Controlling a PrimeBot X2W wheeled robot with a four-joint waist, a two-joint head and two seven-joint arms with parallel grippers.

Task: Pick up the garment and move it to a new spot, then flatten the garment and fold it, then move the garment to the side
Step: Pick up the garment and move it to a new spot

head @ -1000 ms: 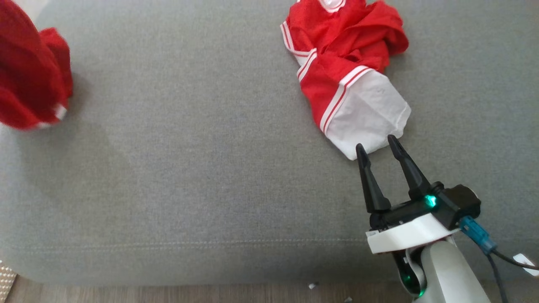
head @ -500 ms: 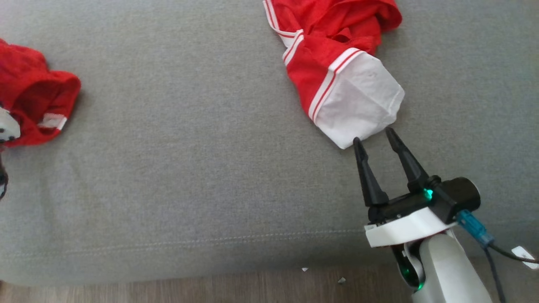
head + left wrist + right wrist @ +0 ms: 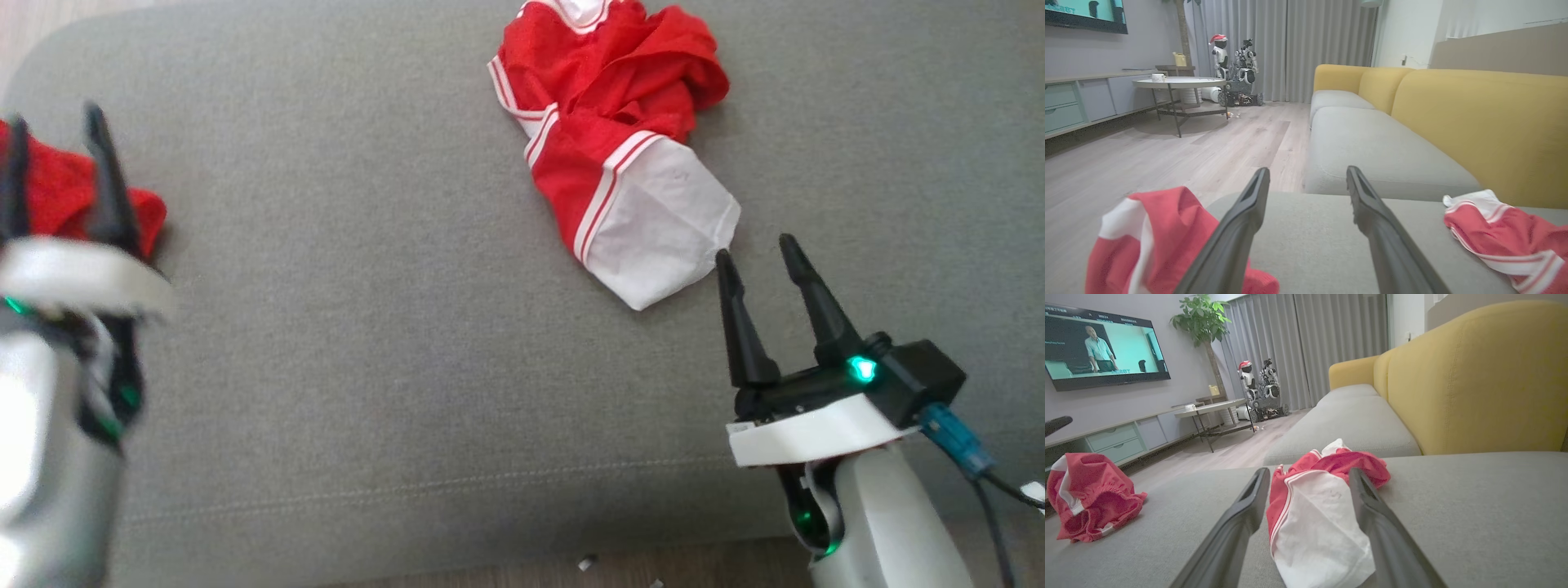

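Red-and-white garment (image 3: 620,163) lies crumpled on the grey sofa seat (image 3: 367,343). Right tool (image 3: 755,249) — jaws apart, empty — hovers just beside this garment's white end. A second red garment (image 3: 57,192) lies well to its left, bunched; left tool (image 3: 55,118) — spread wide, gripping nothing — is at that heap.

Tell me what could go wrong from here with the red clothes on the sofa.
The open right pincer faces only the white sleeve of the crumpled jersey; pinching there may drag it, bunched. The other red garment lies by the seat cushion edge beside the open left pincer, so a nudge might push it off.
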